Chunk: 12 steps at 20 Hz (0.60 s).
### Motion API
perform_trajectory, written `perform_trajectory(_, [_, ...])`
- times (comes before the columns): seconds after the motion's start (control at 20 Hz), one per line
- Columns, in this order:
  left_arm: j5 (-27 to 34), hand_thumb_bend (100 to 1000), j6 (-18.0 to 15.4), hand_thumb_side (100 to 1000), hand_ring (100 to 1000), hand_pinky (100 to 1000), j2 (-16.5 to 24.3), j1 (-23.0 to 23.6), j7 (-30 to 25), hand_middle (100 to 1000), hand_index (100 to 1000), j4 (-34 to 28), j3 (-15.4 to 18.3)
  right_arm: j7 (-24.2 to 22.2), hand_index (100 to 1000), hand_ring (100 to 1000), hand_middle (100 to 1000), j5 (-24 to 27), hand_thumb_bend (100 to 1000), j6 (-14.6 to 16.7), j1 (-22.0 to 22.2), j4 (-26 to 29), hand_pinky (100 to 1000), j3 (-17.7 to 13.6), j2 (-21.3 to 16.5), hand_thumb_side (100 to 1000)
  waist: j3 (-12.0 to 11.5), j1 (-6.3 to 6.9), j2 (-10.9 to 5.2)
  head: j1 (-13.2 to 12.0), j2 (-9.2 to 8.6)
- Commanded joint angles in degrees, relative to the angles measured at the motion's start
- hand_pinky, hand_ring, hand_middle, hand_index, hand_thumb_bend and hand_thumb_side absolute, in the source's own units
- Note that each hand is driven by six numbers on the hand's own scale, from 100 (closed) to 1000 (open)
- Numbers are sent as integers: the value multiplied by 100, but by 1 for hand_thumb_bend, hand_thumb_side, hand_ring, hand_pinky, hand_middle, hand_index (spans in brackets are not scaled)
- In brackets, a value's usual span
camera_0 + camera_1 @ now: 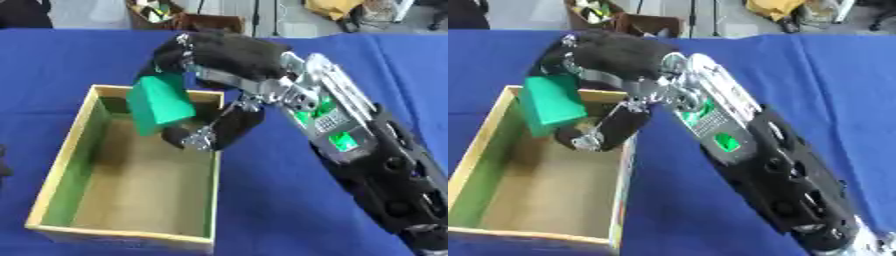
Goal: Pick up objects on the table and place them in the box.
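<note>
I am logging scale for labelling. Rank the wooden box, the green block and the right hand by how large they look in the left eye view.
1. wooden box, clearly largest.
2. right hand.
3. green block, held in its fingers; the hand partly covers it, but ranks two and three are still clear.

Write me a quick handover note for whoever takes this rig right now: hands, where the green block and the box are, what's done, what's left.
Right hand: fingers and thumb curled round the green block, holding it over the far end of the wooden box.
Left hand: only a dark sliver at the left edge of the left eye view; state unclear.
Box: on the blue table, nothing visible on its floor.
Done: block picked up and carried over the box.
Left: release the block into the box. No other loose objects show on the cloth in these views.
</note>
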<state>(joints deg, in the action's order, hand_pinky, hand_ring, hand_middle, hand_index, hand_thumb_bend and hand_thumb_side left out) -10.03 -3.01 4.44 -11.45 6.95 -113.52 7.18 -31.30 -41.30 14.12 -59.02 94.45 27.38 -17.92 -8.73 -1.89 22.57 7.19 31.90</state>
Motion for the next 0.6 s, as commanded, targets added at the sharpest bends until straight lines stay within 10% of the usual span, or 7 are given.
perform_trajectory(0.05, [9, 100, 18, 920, 356, 100, 37, -7, -81, 479, 474, -98, -61, 23, 200, 579, 157, -331, 100, 119, -184, -149, 700, 55, 66, 199, -25, 15, -124, 50, -32])
perform_trajectory(0.35, [12, 100, 39, 929, 358, 100, 42, 13, -190, 482, 476, -71, -133, 173, 291, 642, 421, -1032, 100, 238, -283, -765, 689, 271, 310, 199, -65, -14, -126, 140, -2])
perform_trajectory(0.6, [-2, 100, 38, 931, 360, 100, 35, 23, -272, 484, 478, -47, -178, -772, 464, 740, 542, -1336, 100, 698, -343, -1253, 722, 351, 467, 198, -87, -29, -124, 210, 25])
